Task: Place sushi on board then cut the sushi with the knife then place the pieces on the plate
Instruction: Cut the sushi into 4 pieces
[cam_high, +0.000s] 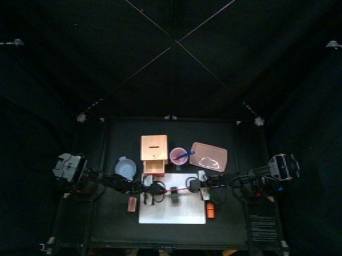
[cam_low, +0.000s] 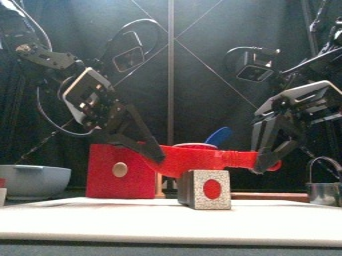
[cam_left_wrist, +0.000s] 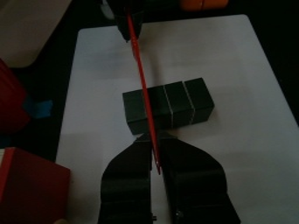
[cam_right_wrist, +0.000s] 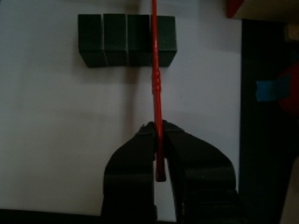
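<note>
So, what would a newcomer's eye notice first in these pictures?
A red knife held by both arms at once: the left tool and the right tool are each shut on one end. It runs over a dark green sushi roll on the white board.

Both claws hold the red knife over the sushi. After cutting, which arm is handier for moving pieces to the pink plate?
Probably the right: the pink plate lies back right of the sushi, on that arm's side. The right gripper must first release the red knife.
</note>
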